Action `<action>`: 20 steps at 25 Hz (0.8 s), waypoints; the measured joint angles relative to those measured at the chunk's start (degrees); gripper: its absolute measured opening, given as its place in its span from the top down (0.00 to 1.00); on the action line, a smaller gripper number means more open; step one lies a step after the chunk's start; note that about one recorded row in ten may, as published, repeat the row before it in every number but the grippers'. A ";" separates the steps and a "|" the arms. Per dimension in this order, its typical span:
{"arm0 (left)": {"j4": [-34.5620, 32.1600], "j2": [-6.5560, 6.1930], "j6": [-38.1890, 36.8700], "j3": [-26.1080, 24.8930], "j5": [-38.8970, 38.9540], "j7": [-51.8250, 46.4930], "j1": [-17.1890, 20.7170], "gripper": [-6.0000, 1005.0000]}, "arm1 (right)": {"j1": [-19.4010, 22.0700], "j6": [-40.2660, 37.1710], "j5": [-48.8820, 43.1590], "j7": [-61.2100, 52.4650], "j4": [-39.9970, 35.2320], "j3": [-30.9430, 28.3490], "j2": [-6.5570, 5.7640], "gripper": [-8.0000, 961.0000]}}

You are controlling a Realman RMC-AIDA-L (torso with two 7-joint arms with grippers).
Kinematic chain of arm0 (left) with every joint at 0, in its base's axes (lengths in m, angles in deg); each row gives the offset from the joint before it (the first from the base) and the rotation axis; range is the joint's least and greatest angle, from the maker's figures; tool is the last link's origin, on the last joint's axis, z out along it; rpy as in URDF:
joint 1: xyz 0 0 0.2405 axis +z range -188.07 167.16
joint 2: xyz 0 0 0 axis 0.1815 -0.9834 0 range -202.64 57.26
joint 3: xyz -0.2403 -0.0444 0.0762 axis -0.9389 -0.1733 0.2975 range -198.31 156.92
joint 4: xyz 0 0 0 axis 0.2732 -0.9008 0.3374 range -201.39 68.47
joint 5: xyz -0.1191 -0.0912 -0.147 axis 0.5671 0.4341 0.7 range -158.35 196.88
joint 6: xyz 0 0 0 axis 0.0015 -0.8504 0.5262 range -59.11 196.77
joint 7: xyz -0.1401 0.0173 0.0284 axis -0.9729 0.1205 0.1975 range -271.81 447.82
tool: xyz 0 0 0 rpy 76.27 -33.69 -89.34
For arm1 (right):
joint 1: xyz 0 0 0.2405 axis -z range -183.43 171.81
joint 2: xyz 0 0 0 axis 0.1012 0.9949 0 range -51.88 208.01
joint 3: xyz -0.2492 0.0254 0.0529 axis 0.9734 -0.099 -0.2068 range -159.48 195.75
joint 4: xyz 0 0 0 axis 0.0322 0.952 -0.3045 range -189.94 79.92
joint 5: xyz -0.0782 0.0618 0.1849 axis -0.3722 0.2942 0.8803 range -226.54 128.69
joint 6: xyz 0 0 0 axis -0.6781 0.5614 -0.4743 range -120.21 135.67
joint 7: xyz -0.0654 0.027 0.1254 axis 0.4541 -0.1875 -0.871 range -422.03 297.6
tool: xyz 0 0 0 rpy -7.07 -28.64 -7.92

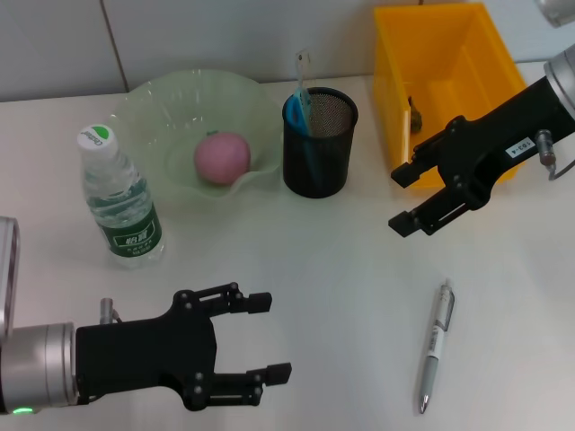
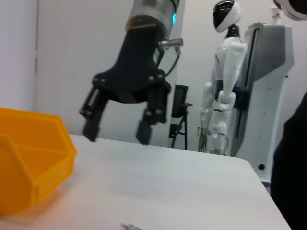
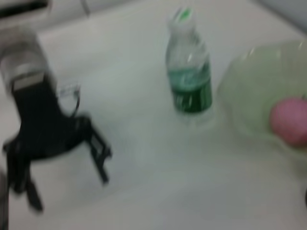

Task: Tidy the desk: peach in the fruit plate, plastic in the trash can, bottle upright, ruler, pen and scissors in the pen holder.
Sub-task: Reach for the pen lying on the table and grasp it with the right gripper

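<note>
**Pen lying loose on the surface, both claws released**

The left claw (image 1: pixel 274 337) is hovering low over the near left part of the white surface (image 1: pixel 341 260), its two fingers spread apart and gripping nothing. The right claw (image 1: pixel 402 197) is hanging above the surface just in front of the yellow trash bin (image 1: pixel 449 54), fingers likewise parted and empty; the left wrist view is showing it (image 2: pixel 117 132) raised clear of the surface with the bin's corner (image 2: pixel 33 167) beside it.

A silver and white pen (image 1: pixel 436 346) is lying flat on the near right of the surface, apart from both claws and below the right one in the head view.

The pink peach (image 1: pixel 222 157) is sitting inside the pale green fruit plate (image 1: pixel 148 103) at the back of the surface. The water bottle (image 1: pixel 121 202), with its green label and white cap, is standing upright just beside the plate's left edge; the right wrist view is showing the bottle (image 3: pixel 189 72) upright next to the plate (image 3: pixel 244 91) and peach (image 3: pixel 288 120), with the left claw (image 3: pixel 67 182) open nearby.

The black mesh pen holder (image 1: pixel 322 144) is standing between the plate and the bin, touching the plate's rim, with blue-handled scissors (image 1: pixel 299 108) and a pale upright item, perhaps the ruler, sticking out of it. Something small and dark is lying inside the bin; what it is cannot be told.
</note>
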 joint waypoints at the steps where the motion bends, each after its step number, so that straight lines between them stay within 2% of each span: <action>1: 0.06 0.03 -0.17 -0.12 0.36 -0.16 0.00 0.19 | -0.84 -0.36 -1.26 0.75 0.10 0.05 -0.02 0.20; 6: 1.99 -0.04 -0.32 -2.56 1.28 0.17 0.09 0.19 | -3.36 -0.94 -5.24 4.85 0.32 2.90 0.21 0.20; 12: 2.36 -0.05 -1.25 -2.46 1.16 0.30 0.24 0.19 | -5.57 -2.49 -6.48 9.67 0.13 8.60 0.67 0.20; 17: 2.55 -0.04 -2.88 -2.37 1.05 -0.04 0.15 0.19 | -6.79 -3.20 -10.23 14.49 -0.81 12.47 1.89 0.20; 20: 2.72 0.03 -3.27 -2.28 1.15 -0.17 0.22 0.19 | -6.83 -3.42 -13.68 18.40 -2.20 14.82 3.51 0.20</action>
